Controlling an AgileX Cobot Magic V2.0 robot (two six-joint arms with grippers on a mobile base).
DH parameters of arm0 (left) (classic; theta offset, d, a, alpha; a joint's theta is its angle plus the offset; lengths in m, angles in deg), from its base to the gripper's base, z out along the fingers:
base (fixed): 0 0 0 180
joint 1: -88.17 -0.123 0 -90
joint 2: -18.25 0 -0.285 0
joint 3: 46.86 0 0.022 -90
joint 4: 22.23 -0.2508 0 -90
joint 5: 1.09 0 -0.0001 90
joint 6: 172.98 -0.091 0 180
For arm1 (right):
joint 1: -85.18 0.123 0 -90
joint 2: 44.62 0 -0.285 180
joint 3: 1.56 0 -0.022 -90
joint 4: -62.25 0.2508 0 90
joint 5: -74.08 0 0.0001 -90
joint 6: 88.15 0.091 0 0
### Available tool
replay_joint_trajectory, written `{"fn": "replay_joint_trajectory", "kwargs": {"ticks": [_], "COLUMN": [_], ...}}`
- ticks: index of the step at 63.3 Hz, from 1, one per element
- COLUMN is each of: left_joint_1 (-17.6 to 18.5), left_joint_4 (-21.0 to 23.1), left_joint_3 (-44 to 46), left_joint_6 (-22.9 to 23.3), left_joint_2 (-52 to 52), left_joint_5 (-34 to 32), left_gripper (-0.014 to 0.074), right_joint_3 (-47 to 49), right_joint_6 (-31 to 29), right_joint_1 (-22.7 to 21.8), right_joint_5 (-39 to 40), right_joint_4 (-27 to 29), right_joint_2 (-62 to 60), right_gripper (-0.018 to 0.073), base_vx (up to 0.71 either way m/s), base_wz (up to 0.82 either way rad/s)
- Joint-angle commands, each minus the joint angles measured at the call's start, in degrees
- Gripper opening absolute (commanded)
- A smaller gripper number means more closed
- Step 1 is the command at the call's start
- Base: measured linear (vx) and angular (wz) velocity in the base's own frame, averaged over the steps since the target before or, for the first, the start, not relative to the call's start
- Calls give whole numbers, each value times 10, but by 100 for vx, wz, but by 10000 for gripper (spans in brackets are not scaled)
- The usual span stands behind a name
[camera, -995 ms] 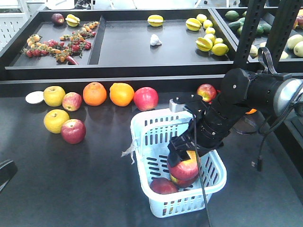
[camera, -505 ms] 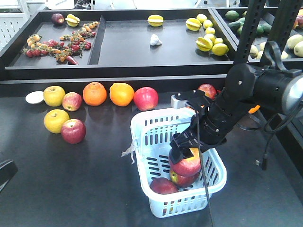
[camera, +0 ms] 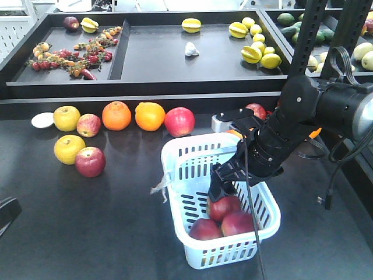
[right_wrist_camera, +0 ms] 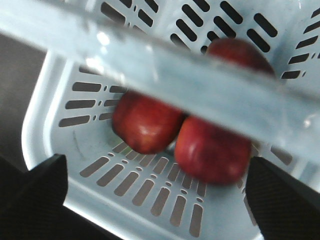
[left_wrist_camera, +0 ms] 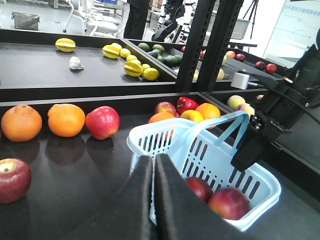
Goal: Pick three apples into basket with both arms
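Observation:
The pale blue-white basket [camera: 175,153] stands on the dark table right of centre. Three dark red apples lie in it: one [camera: 224,207] toward the back, one [camera: 204,230] at the front left and one [camera: 240,222] at the front right. My right gripper [camera: 224,185] hangs open just above them, under the hoop handle [right_wrist_camera: 175,75], holding nothing. In the right wrist view its fingers [right_wrist_camera: 47,185] stand wide apart either side of the apples [right_wrist_camera: 212,147]. My left gripper [left_wrist_camera: 153,159] is shut and empty, low over the table left of the basket [left_wrist_camera: 165,137].
Along the table's back edge lie two oranges [camera: 116,115], a red apple [camera: 179,121] and yellow apples [camera: 67,118]; another red apple [camera: 90,161] sits at the left. A raised black tray [camera: 145,87] with fruit runs behind. A black post [camera: 306,41] rises at the right.
The right gripper has opened and let go of the apple it held; the apple now lies in the basket with the other two. The gripper has lifted slightly.

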Motion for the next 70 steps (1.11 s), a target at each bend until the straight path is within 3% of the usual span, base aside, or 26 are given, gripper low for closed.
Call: {"fn": "replay_joint_trajectory", "kwargs": {"ticks": [1, 12, 18, 25, 37, 52, 70], "left_joint_1": [0, 0, 0, 0, 0, 0, 0], "left_joint_4": [-25, -25, -25, -25, -25, -25, -26], "left_joint_3": [15, 15, 15, 15, 15, 15, 15], "left_joint_6": [0, 0, 0, 0, 0, 0, 0], "left_joint_2": [-5, -5, -5, -5, -5, -5, -5], "left_joint_5": [13, 13, 13, 13, 13, 13, 13], "left_gripper": [-8, -8, -8, -8, -8, -8, -8], "right_joint_3": [17, 17, 17, 17, 15, -73, -375], "right_joint_6": [6, 16, 11, 0, -36, -80, -93], "right_joint_1": [0, 0, 0, 0, 0, 0, 0], "right_joint_5": [-2, -5, -17, -33, -37, 8, 238], "right_joint_4": [6, 4, 3, 3, 6, 30, 18], "right_joint_2": [-28, -45, -68, -103, -185, -336, -639], "right_gripper": [722, 676, 599, 426, -14, -6, -4], "base_vx": [0, 0, 0, 0, 0, 0, 0], "base_wz": [0, 0, 0, 0, 0, 0, 0]}}
